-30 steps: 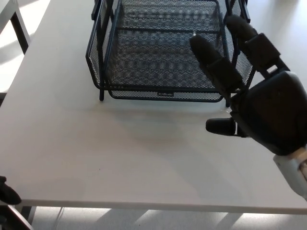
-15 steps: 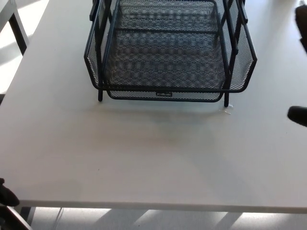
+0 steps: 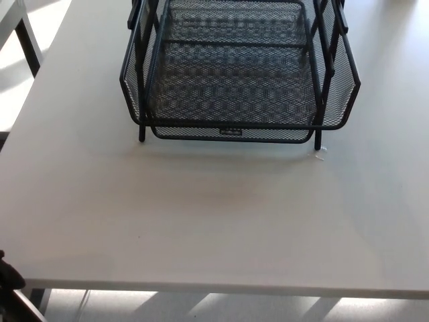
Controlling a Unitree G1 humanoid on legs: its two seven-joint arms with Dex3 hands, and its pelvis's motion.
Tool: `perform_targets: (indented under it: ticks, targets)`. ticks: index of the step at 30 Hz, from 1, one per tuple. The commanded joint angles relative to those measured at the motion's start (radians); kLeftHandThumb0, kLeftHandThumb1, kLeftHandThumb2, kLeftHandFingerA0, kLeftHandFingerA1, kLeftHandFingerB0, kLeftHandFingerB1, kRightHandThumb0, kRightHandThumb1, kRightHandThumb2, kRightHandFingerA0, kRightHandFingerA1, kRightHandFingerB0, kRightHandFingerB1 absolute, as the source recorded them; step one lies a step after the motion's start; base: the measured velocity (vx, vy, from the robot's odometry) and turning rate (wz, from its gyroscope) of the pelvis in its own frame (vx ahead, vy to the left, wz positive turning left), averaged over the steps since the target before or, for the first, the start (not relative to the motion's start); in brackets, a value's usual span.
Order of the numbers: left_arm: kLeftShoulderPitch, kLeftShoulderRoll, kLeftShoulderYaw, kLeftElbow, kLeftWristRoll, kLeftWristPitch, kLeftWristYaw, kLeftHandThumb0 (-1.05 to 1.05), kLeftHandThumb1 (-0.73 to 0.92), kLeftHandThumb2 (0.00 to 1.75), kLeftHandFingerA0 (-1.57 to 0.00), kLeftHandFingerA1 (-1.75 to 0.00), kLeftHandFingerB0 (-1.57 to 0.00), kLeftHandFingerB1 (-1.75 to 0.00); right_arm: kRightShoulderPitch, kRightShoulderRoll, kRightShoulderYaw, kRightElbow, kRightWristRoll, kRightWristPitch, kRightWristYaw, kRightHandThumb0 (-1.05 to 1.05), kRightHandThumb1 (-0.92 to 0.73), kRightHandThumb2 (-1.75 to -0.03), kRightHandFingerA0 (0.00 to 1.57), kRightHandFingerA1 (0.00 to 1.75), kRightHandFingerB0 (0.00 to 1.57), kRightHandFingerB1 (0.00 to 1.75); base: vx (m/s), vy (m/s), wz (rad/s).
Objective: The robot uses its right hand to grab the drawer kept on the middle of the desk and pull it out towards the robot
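- Desk (image 3: 201, 228): white top fills most of the head view; its near half is bare, so nothing lies between the near edge and the drawer.
- Frame (image 3: 142, 74): black wire stand on thin legs at the far middle of the desk; judged light, it could slide or tip toward the near edge if pulled together with the drawer, since nothing braces it.
- Drawer (image 3: 231, 94): black mesh tray seated in the frame, its front rim facing near and projecting slightly past the front legs. A grip on mesh rather than rim may slip; an off-centre pull may jam it askew on the rails.
- Label (image 3: 230, 131): small plate at the middle of the front rim.
- Scrap (image 3: 319, 154): tiny pale fleck on the desk by the right front leg; no obstacle.
- Dark object (image 3: 8, 275): at the near left corner, too little showing to identify.
- Right hand and left hand: neither appears in the head view, so whether either is released, clenched or grasping cannot be told.
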Motion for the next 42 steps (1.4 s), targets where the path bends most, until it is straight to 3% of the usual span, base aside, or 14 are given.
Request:
perform_targets:
  ticks: [1, 2, 23, 24, 26, 27, 28, 32, 33, 34, 37, 39, 40, 42]
  targets:
    - [0.007, 0.014, 0.015, 0.022, 0.009, -0.031, 0.013, -0.33, 0.55, 0.56, -0.81, -0.85, -0.81, -0.58, 0.029, 0.002, -0.093, 0.211, 0.057, 0.067, -0.118, -1.05, -0.62, -1.1, 0.0, 0.14, 0.0, 0.17, 0.0, 0.0, 0.0]
    - [0.009, 0.013, 0.015, 0.016, 0.01, -0.023, 0.011, -0.33, 0.55, 0.56, -0.8, -0.84, -0.8, -0.57, 0.031, 0.001, -0.104, 0.254, 0.09, 0.081, -0.077, -1.05, -0.56, -0.85, 0.0, 0.0, 0.0, 0.07, 0.0, 0.0, 0.0]
    - [0.007, 0.022, 0.009, 0.012, 0.025, -0.02, 0.007, -0.32, 0.56, 0.57, -0.79, -0.81, -0.78, -0.54, -0.028, 0.034, 0.095, 0.915, 0.212, 0.048, -0.119, -0.88, -0.51, -0.93, 0.01, 0.47, 0.04, 0.43, 0.0, 0.0, 0.0]
    - [0.006, 0.016, 0.011, 0.018, 0.018, -0.025, 0.012, -0.31, 0.55, 0.56, -0.81, -0.81, -0.79, -0.54, -0.03, 0.039, 0.129, 0.943, 0.208, 0.044, -0.124, -0.93, -0.6, -0.62, 0.0, 0.6, 0.0, 0.49, 0.0, 0.0, 0.0]
    - [0.005, 0.016, 0.01, 0.019, 0.017, -0.026, 0.011, -0.31, 0.55, 0.56, -0.81, -0.83, -0.79, -0.55, -0.042, 0.031, 0.153, 0.977, 0.228, 0.035, -0.133, -0.88, -0.51, -0.94, 0.0, 0.53, 0.07, 0.41, 0.0, 0.0, 0.0]
    - [0.004, 0.018, 0.009, 0.021, 0.017, -0.029, 0.011, -0.31, 0.56, 0.56, -0.81, -0.83, -0.79, -0.55, -0.052, 0.033, 0.168, 1.002, 0.24, 0.026, -0.125, -0.86, -0.61, -0.58, 0.0, 0.61, 0.0, 0.48, 0.0, 0.0, 0.0]
    - [0.004, 0.019, 0.009, 0.021, 0.021, -0.031, 0.012, -0.3, 0.55, 0.56, -0.81, -0.82, -0.79, -0.54, -0.054, 0.034, 0.19, 1.009, 0.25, 0.03, -0.111, -0.85, -0.48, -0.92, 0.03, 0.56, 0.03, 0.44, 0.0, 0.0, 0.0]
    - [0.007, 0.016, 0.011, 0.014, 0.025, -0.025, 0.014, -0.32, 0.55, 0.56, -0.82, -0.82, -0.79, -0.54, -0.063, 0.031, 0.242, 1.012, 0.287, 0.063, -0.059, -0.83, -0.47, -0.93, 0.0, 0.54, 0.02, 0.43, 0.0, 0.0, 0.0]
    - [0.005, 0.017, 0.011, 0.017, 0.026, -0.032, 0.017, -0.32, 0.55, 0.56, -0.81, -0.83, -0.79, -0.55, -0.069, 0.044, 0.243, 1.019, 0.321, 0.063, -0.033, -0.86, -0.6, -0.59, 0.01, 0.59, 0.05, 0.47, 0.0, 0.0, 0.0]
    - [0.004, 0.02, 0.011, 0.022, 0.025, -0.041, 0.015, -0.32, 0.55, 0.56, -0.8, -0.83, -0.78, -0.56, -0.081, 0.045, 0.27, 1.03, 0.31, 0.1, -0.016, -0.81, -0.48, -0.94, 0.0, 0.56, 0.05, 0.49, 0.0, 0.0, 0.0]
    - [0.004, 0.016, 0.013, 0.019, 0.019, -0.037, 0.013, -0.3, 0.55, 0.56, -0.81, -0.82, -0.79, -0.55, -0.078, 0.053, 0.289, 1.034, 0.353, 0.091, 0.001, -0.42, -0.2, -0.89, 0.02, 0.54, 0.0, 0.52, 0.0, 0.0, 0.0]
    - [0.006, 0.016, 0.014, 0.015, 0.019, -0.027, 0.008, -0.31, 0.55, 0.57, -0.8, -0.81, -0.78, -0.54, -0.073, 0.06, 0.306, 1.025, 0.371, 0.099, 0.026, -0.87, -0.58, -0.58, 0.1, 0.59, 0.09, 0.48, 0.0, 0.0, 0.0]
    - [0.006, 0.015, 0.014, 0.018, 0.019, -0.029, 0.01, -0.3, 0.55, 0.56, -0.8, -0.8, -0.78, -0.54, -0.076, 0.054, 0.307, 1.043, 0.4, 0.067, 0.066, -0.42, -0.21, -0.89, 0.04, 0.56, 0.0, 0.53, 0.0, 0.0, 0.0]
    - [0.005, 0.013, 0.014, 0.014, 0.015, -0.028, 0.008, -0.32, 0.55, 0.56, -0.81, -0.82, -0.79, -0.55, -0.113, 0.058, 0.303, 1.108, 0.461, 0.035, 0.141, -0.41, -0.18, -0.87, 0.03, 0.55, 0.0, 0.53, 0.0, 0.0, 0.0]
